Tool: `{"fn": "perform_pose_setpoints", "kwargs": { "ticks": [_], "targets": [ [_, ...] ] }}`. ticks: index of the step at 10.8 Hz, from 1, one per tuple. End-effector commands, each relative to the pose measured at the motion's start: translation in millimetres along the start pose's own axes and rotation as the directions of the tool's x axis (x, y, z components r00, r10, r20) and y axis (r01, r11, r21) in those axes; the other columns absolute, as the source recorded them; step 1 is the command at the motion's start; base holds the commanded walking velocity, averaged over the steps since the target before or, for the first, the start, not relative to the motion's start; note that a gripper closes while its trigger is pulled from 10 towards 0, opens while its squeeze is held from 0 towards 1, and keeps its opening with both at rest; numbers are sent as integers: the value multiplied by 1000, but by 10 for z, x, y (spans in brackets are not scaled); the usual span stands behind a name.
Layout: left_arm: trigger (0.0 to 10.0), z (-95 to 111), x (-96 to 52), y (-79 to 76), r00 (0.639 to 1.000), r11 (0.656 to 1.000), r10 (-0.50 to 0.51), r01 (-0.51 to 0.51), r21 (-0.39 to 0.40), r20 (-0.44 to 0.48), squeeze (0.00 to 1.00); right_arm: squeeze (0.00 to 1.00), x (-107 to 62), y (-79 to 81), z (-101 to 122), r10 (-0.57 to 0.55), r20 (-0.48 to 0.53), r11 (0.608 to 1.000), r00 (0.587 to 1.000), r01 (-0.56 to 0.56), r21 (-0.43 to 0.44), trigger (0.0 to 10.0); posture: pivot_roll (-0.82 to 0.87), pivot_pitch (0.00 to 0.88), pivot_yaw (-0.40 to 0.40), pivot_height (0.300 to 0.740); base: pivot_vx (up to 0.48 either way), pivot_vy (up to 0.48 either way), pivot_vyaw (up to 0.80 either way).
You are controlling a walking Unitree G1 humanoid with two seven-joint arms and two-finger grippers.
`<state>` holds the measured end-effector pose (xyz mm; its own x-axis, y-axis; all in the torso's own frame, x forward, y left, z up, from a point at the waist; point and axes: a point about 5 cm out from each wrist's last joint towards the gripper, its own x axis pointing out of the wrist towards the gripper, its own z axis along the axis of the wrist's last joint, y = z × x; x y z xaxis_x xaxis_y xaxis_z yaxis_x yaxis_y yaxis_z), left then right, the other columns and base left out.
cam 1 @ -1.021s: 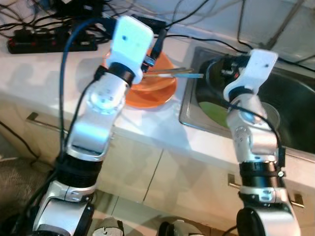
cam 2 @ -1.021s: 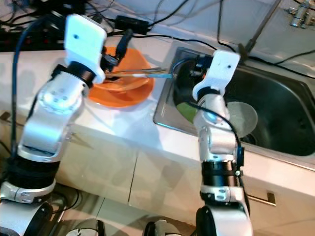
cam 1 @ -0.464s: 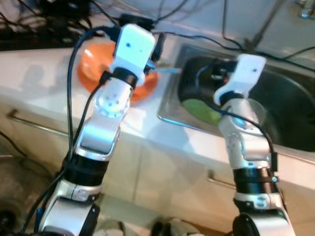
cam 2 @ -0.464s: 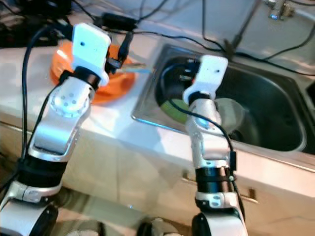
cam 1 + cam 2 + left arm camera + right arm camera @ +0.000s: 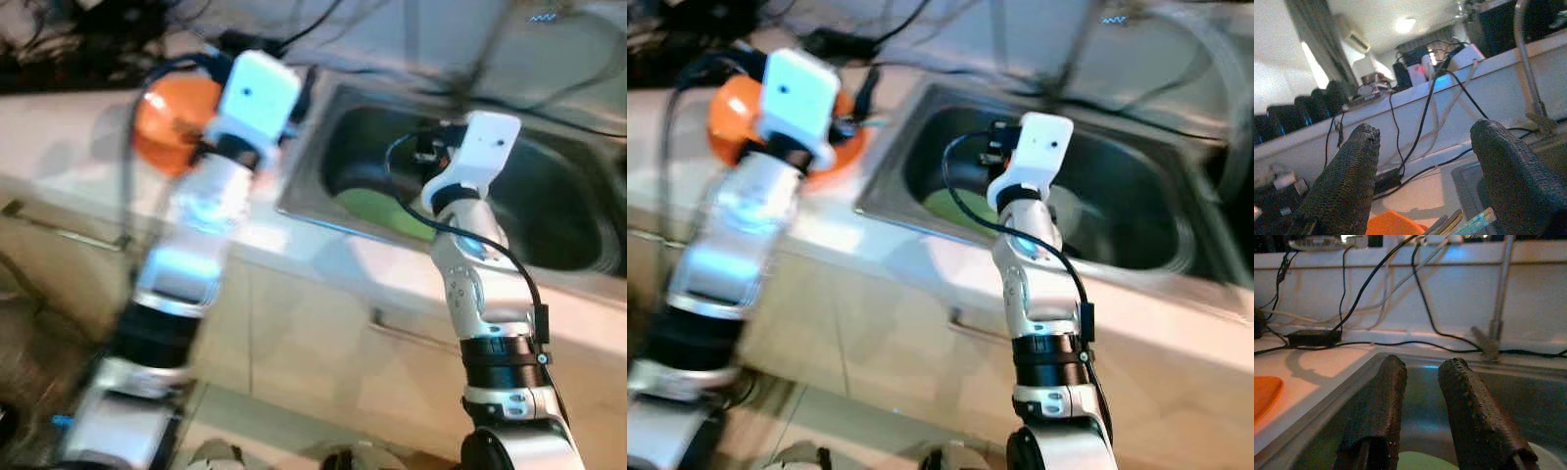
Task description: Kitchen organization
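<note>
Item: orange plate, on the white counter just left of the sink; I see utensils lying across it, a blue handle among them.
Item: left gripper, above the plate, fingers spread wide apart, nothing between them.
Item: right gripper, over the sink basin, fingers a little apart and empty.
Item: green plate, lying inside the sink.
Item: black cables, along the back wall.

A plate sits on the counter left of the sink; a dish lies in the sink.
</note>
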<state>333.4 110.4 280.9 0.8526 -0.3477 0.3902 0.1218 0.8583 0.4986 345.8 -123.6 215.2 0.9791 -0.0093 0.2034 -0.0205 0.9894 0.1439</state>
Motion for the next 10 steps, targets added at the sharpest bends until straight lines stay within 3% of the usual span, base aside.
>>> {"fn": "perform_pose_setpoints", "kwargs": {
  "ticks": [1, 2, 3, 4, 6, 10],
  "targets": [
    [10000, -18, -26, -7, 998, 996, -62, 62, 66, -6, 0, 0, -2, -23, 33, -1, 7, 1000, 1000, 1, 1, 10000, 13, 79, -127, 719, 0, 0, 0],
    [10000, -186, -104, 55, 987, 963, -128, 147, 227, -96, 0, 0, -8, -18, 6, 1, -7, 1000, 1000, -1, 8, 10000, 15, 81, -125, 719, 0, 0, 0],
    [10000, -264, -134, 68, 981, 946, -138, 171, 274, -136, 0, 0, -11, -6, -7, 7, -14, 1000, 1000, -7, 10, 10000, 19, 82, -127, 719, 0, 0, 0],
    [10000, -276, -141, 45, 978, 945, -150, 185, 271, -145, 0, 0, -10, 13, -20, 20, -23, 1000, 1000, -20, 11, 10000, 18, 83, -127, 719, 0, 0, 0],
    [10000, -334, -186, -152, 962, 936, -216, 253, 246, -168, 0, 0, -34, 43, -154, 46, -88, 999, 995, -47, -13, 10000, 17, 83, -130, 719, 0, 0, 0],
    [10000, -262, -127, -226, 969, 945, -203, 231, 231, -138, 0, 0, -37, 37, -152, 46, -91, 999, 995, -47, -10, 10000, 11, 83, -124, 719, 0, 0, 0]
  ]
}}
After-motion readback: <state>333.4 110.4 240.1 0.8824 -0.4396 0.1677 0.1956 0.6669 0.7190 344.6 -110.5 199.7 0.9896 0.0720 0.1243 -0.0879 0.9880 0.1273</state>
